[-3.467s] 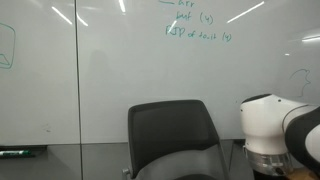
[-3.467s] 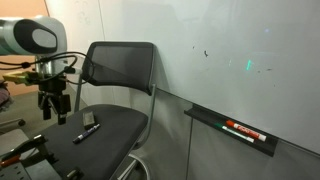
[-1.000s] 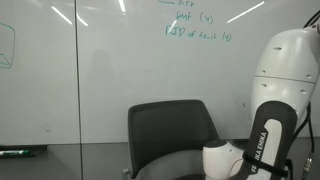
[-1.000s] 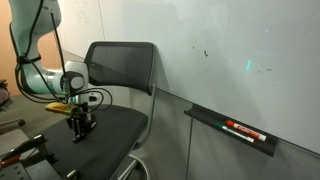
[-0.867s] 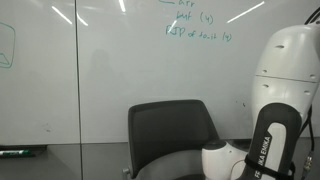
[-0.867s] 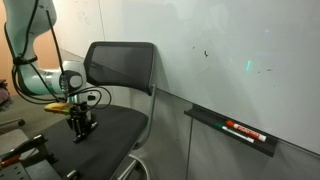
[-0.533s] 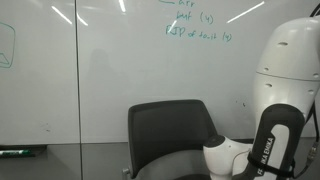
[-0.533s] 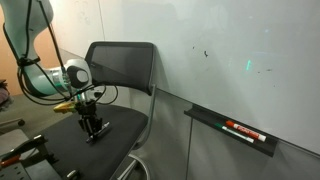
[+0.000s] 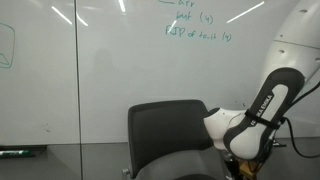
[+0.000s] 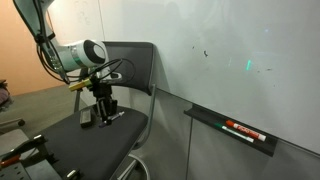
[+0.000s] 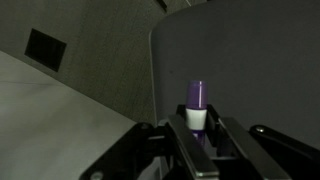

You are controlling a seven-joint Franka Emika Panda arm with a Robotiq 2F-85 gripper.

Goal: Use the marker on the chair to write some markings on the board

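Your pincer (image 11: 197, 132) stood well short of the board (image 10: 235, 50), above the chair (image 10: 128, 62) seat, closed on the marker (image 11: 197, 100), purple end protruding. Risk noted: with so much barrel protruding, pressing against the glossy board could pivot it or slide it loose.

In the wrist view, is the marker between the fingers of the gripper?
Yes, the marker, purple at its end, sits gripped between the two fingers of the gripper.
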